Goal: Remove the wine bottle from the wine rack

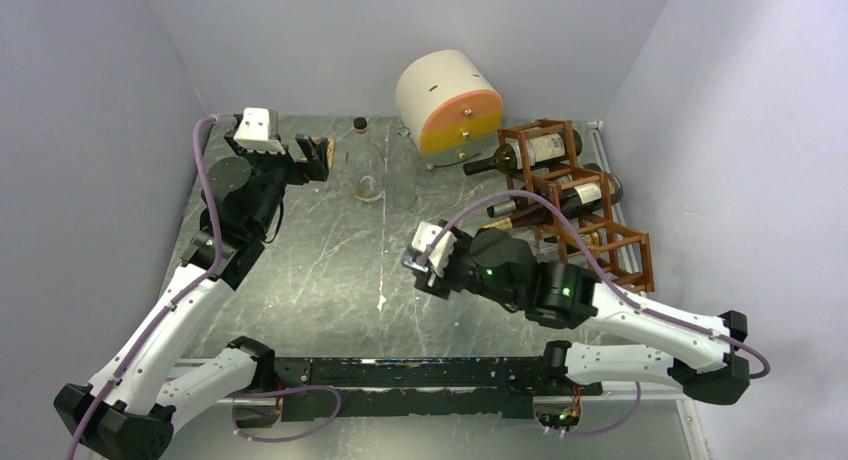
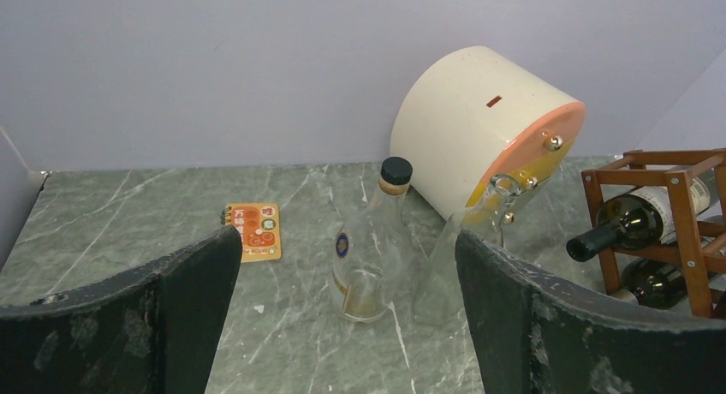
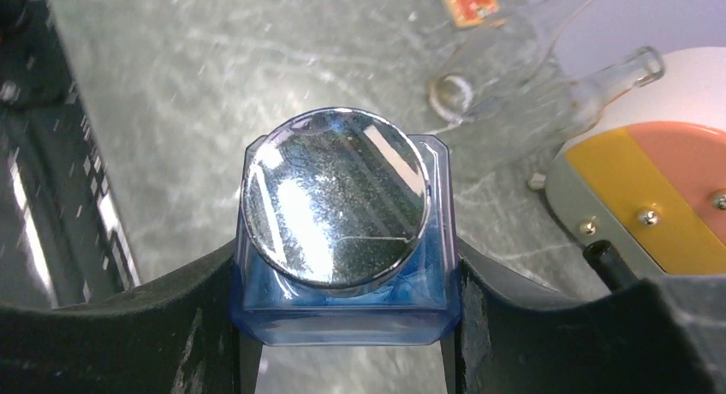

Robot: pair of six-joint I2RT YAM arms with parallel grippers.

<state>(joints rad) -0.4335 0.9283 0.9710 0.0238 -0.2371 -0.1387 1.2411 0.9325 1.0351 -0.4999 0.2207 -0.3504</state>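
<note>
Dark glass, hard and smooth, makes the wine bottle (image 2: 629,224) likely to be heavy, slippery and breakable. It lies on its side in the top cell of the wine rack (image 2: 681,231), to the right of and beyond the left gripper (image 1: 318,158), with its neck poking out of the frame. The neck looks like the handiest place to take hold, drawing the bottle straight along its own axis so it clears the bars. The left gripper's fingers are spread wide with nothing between them. The right gripper (image 3: 347,274) is clamped on a small blue glass bottle (image 3: 342,313) with a mirrored round cap (image 3: 334,205), so it is not free. Ahead of the left gripper stands a capped clear bottle (image 2: 372,240) that looks empty. Just right of it is an uncapped clear bottle (image 2: 467,257) that seems empty. How full the wine bottle is cannot be told.
</note>
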